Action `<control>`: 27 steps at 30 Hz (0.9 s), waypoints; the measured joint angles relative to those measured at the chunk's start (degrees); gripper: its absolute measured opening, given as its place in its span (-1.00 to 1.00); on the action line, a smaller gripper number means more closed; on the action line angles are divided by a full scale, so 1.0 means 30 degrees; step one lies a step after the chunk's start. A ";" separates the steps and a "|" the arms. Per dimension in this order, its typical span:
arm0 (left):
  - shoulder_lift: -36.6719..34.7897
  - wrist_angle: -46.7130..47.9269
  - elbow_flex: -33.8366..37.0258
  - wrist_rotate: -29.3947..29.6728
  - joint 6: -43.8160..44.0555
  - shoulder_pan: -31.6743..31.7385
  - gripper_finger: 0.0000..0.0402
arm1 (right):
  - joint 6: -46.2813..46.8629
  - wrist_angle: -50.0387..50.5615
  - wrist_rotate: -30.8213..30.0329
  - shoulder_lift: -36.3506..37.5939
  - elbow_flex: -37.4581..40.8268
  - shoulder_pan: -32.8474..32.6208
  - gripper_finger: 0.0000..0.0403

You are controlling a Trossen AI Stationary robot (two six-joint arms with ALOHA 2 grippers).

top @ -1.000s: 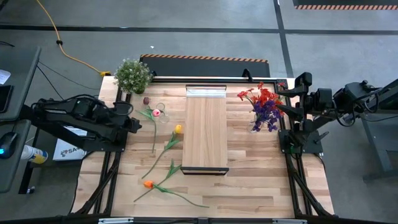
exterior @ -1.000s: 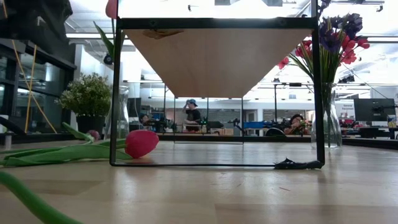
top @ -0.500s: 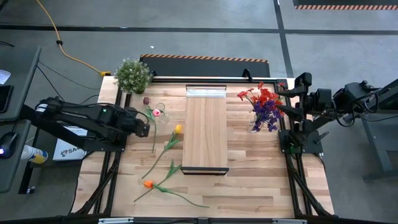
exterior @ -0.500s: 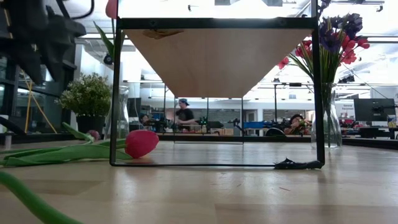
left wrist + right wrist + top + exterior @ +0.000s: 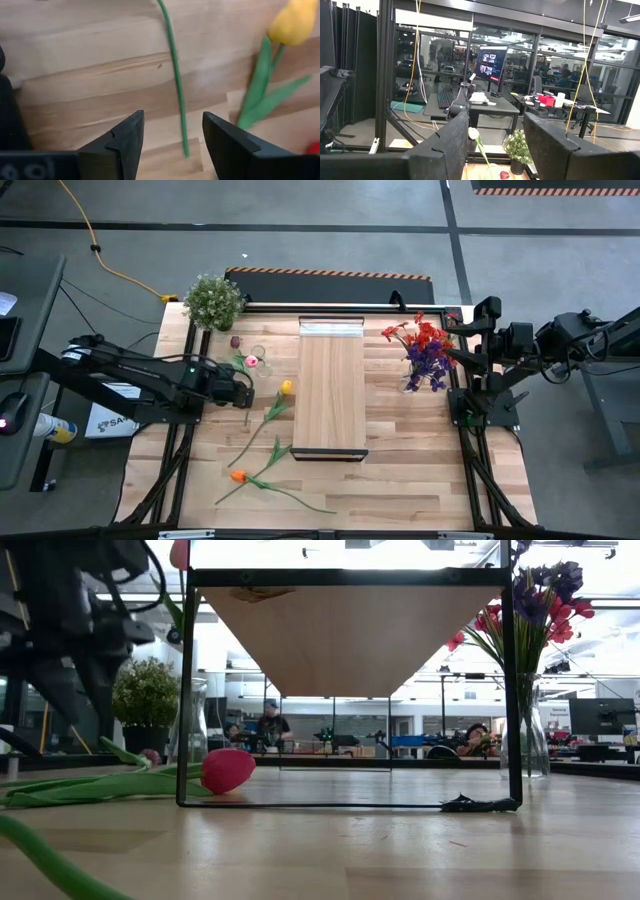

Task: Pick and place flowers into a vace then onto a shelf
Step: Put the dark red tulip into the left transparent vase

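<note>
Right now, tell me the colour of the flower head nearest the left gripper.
Yellow flower head, clearest in the left wrist view.

From overhead I had even, soft light on the counter point(image 5: 400, 480), with faint shadows. The low camera faced bright ceiling glare, so the shelf point(image 5: 350, 635) underside stayed dim and the nearest green stem point(image 5: 45, 860) was blurred. My left wrist feed smeared the yellow tulip point(image 5: 295, 22).

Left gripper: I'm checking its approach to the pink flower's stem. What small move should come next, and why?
Probably lower the left gripper straight down. Its fingers are open, with the thin green stem of the pink flower between them and nothing gripped yet.
</note>
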State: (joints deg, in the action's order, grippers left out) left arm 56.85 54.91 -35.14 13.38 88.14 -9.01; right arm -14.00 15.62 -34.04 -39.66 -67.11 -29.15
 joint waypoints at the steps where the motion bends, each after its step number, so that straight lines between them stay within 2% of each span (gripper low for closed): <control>1: 0.0151 -0.0114 0.0148 0.0258 0.0253 0.0000 0.17 | 0.0000 0.0000 0.0000 0.0000 0.0002 0.0000 -0.10; 10: 0.0845 -0.1993 0.0534 0.2236 0.1255 0.0000 0.17 | 0.0000 0.0000 0.0000 0.0000 0.0003 -0.0003 -0.10; 14: 0.1274 -0.3080 0.0541 0.2597 0.0871 0.0004 0.17 | 0.0000 0.0000 0.0000 0.0000 0.0007 0.0000 -0.10; 27: 0.4782 -0.4706 0.0528 0.3072 0.0779 0.0011 0.17 | 0.0125 -0.0007 0.0170 0.0000 0.0006 -0.0001 -0.10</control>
State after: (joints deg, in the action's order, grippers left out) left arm 71.20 40.79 -33.56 22.60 90.48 -8.97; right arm -13.62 15.59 -33.53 -39.66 -67.09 -29.15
